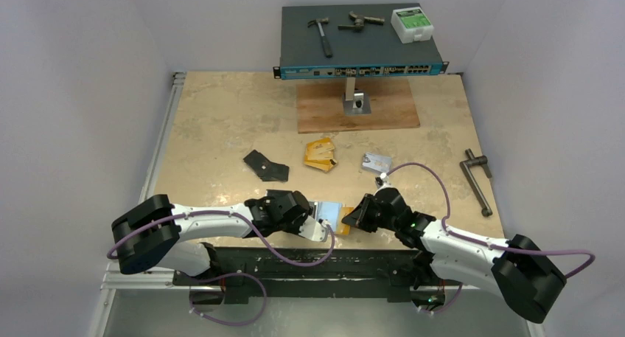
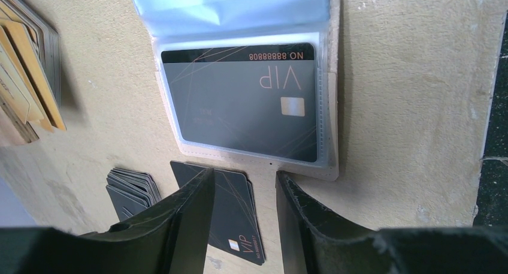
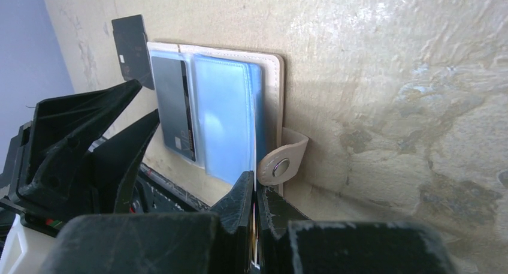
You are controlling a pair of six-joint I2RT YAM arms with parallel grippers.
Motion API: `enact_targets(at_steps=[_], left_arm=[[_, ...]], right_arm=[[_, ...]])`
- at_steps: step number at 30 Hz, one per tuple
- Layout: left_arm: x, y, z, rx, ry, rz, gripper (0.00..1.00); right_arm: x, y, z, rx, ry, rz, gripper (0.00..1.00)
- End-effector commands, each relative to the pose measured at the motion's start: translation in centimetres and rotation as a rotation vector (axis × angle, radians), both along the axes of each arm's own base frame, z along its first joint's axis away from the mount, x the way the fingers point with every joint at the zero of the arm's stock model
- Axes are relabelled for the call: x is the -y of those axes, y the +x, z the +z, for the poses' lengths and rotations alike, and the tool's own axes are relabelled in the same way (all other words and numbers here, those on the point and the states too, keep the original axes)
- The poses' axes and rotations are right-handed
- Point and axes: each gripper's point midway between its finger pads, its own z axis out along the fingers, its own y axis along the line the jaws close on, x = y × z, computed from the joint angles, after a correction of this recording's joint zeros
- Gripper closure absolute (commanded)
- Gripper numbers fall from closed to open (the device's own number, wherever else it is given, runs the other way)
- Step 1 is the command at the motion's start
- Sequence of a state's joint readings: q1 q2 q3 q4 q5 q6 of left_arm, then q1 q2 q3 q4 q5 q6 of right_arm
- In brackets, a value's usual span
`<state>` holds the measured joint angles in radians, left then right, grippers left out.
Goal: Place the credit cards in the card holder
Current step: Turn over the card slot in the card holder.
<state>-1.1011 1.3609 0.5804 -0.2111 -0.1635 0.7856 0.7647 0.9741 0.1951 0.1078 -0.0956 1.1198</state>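
Observation:
The pale tan card holder (image 1: 329,213) lies open between my grippers, with light-blue pockets (image 3: 224,118) and a snap tab (image 3: 281,163). A dark grey VIP card (image 2: 239,106) sits in its clear pocket. My left gripper (image 2: 244,175) is open and empty above a loose dark grey card (image 2: 233,211) just beside the holder's edge; it also shows in the top view (image 1: 315,226). My right gripper (image 3: 254,193) is shut on an orange-gold card at the blue pocket next to the snap tab; it also shows in the top view (image 1: 348,217). A stack of grey cards (image 2: 129,190) and orange-gold cards (image 1: 320,154) lie farther out.
A spread stack of dark grey cards lies left of the orange cards. More silvery cards (image 1: 376,162) lie to their right. A metal crank handle (image 1: 477,178) lies at the right edge. A network switch (image 1: 361,60) on a stand over a wooden board (image 1: 357,108) is at the back.

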Motion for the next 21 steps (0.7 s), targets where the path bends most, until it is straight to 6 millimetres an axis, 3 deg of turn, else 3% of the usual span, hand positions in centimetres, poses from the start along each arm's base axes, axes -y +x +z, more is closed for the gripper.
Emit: enact_targets(at_steps=[1,6,17,21], left_arm=[[0.6,-0.1,0.8,0.0,-0.034,-0.002,0.59],[0.5,-0.1,0.7,-0.001,-0.028,-0.002,0.59],[0.6,-0.1,0.8,0.005,-0.032,-0.002,0.59],[0.6,-0.1,0.9,0.003,-0.038,0.002,0.59]], right_arm=[[-0.5,0.9,0.4,0.027,0.015,-0.013,1.0],[-1.3,1.2,0.5,0.039,0.024,0.024,1.0],[-3.2,1.9,4.1,0.164,0.12,0.107,1.0],[-4.0,2.2,4.0,0.158,0.116,0.137,1.0]])
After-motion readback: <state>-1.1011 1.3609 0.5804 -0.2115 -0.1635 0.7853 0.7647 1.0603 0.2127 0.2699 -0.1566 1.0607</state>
